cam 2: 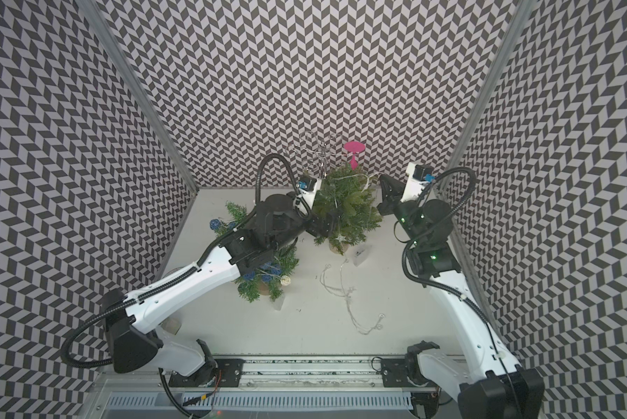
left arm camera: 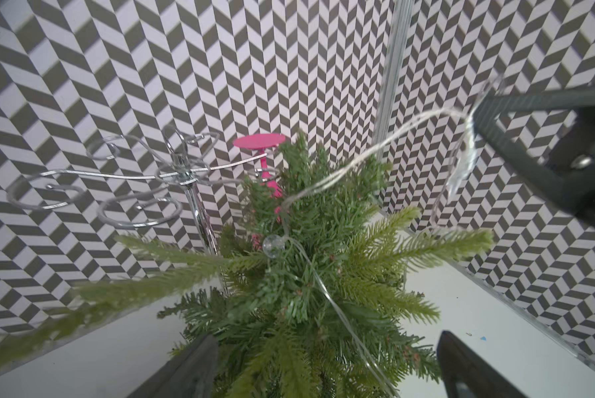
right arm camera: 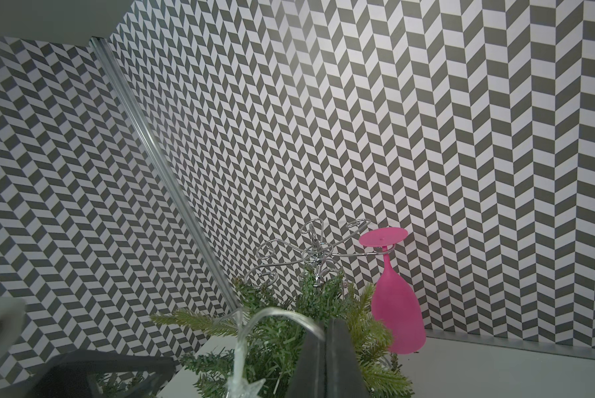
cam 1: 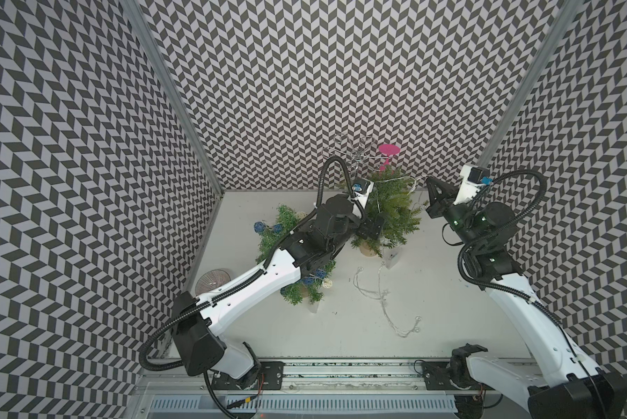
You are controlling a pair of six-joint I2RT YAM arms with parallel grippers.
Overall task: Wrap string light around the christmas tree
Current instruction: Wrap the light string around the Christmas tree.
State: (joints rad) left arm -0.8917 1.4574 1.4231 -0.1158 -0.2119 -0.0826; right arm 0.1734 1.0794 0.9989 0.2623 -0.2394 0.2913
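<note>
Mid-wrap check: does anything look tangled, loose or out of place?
Much of the thin clear-wire string light lies in a loose tangle on the white table, near the small green Christmas tree, instead of around it. Only a strand or two crosses the branches, one running to the shut right gripper beside the treetop.

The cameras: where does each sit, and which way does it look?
Top views: high above the front, looking down on table and Christmas tree; both arms show.
Left wrist: on the left arm, facing tree and back wall; its open fingers show.
Right wrist: on the right arm, tilted up past the tree; right gripper shows, shut on the string light.
Both wrist views share the pink wine glass and wire rack.
</note>
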